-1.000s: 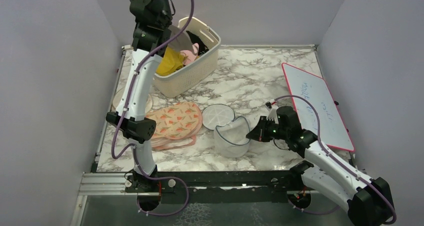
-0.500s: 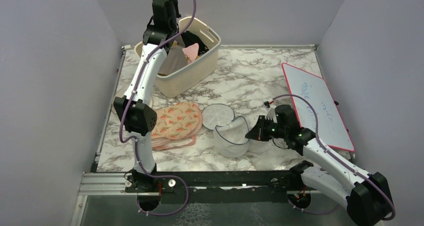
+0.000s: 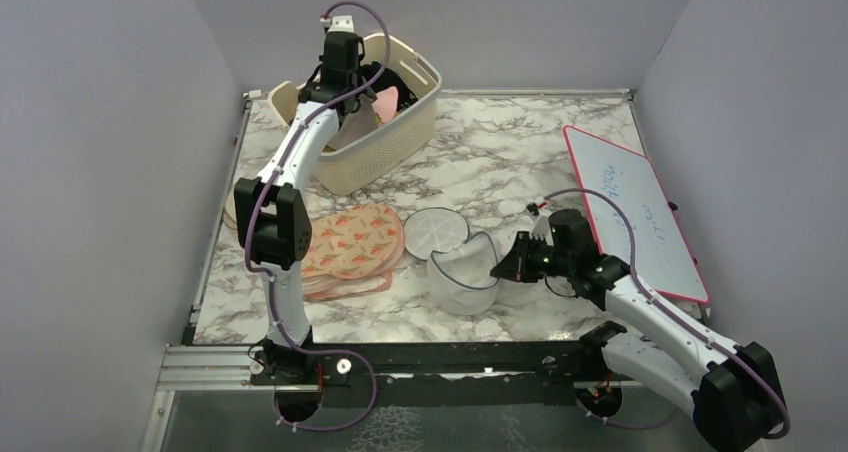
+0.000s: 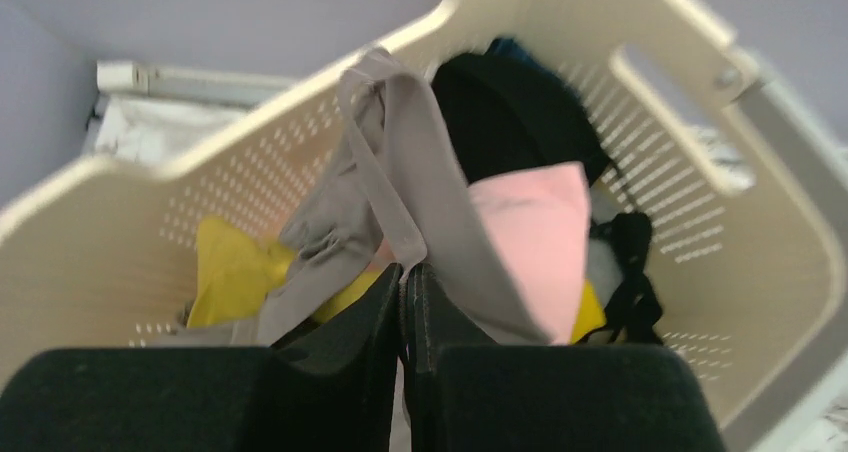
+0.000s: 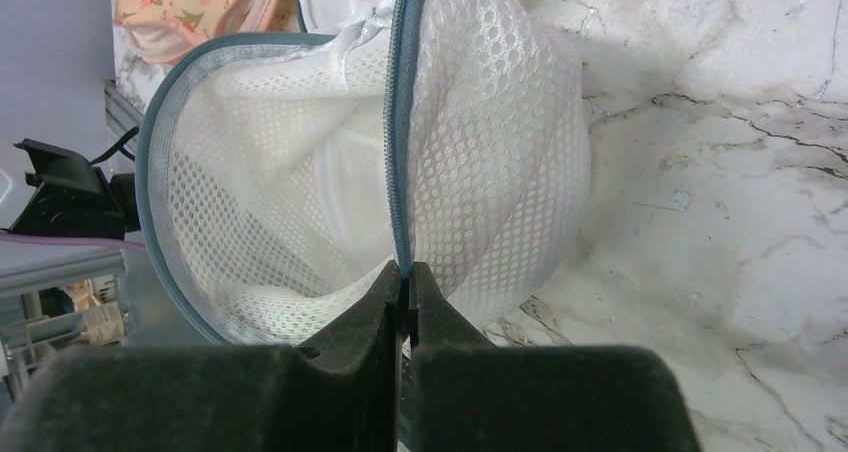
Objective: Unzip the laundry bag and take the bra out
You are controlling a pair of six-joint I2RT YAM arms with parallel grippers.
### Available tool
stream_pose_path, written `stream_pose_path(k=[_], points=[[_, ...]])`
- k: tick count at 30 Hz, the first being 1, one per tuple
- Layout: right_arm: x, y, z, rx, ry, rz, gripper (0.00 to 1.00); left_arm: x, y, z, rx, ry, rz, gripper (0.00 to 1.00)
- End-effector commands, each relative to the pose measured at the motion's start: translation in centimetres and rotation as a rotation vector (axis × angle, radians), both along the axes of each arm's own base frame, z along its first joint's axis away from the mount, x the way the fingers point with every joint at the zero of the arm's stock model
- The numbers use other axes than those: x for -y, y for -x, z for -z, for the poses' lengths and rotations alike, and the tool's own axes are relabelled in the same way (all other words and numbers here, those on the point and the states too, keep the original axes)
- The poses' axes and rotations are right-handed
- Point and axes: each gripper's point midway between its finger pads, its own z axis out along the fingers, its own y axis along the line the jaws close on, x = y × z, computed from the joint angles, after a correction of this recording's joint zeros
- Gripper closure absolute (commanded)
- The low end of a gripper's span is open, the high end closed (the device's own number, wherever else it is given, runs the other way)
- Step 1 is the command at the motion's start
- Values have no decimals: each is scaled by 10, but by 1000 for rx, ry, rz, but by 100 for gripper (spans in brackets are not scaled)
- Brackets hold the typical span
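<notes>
Laundry bag, white mesh, stands on the marble table with its blue-grey zip rim gaping open. Right gripper is clamped on that rim at the bag's right side. Well behind and left of the bag, left gripper pinches a taupe bra above a cream basket of clothes.

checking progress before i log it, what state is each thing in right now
white mesh drum-shaped laundry bag with blue-grey zip rim, unzipped, gaping, looks empty
taupe fabric bra, out of the bag, hanging into the basket
cream perforated plastic basket, upright, holding clothes
left claw, shut on the bra strap
right claw, shut on the bag's zip rim
</notes>
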Motion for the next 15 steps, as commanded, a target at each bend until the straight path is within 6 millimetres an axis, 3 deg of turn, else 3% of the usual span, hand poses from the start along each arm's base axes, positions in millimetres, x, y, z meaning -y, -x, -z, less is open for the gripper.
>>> stream_pose_path(k=[1, 6, 10, 13, 15], points=[[-8, -8, -18, 61, -28, -32, 99, -27, 23, 13, -25, 117, -41, 98], [-7, -12, -22, 73, -17, -30, 99, -17, 44, 15, -69, 138, 58, 60], [-8, -12, -24, 75, -23, -29, 99, -26, 82, -14, 3, 173, 27, 27], [-7, -15, -26, 89, -12, -25, 99, -27, 115, -38, 55, 193, 59, 12], [-6, -19, -27, 99, 4, -21, 99, -25, 139, -51, 95, 213, 93, 8]])
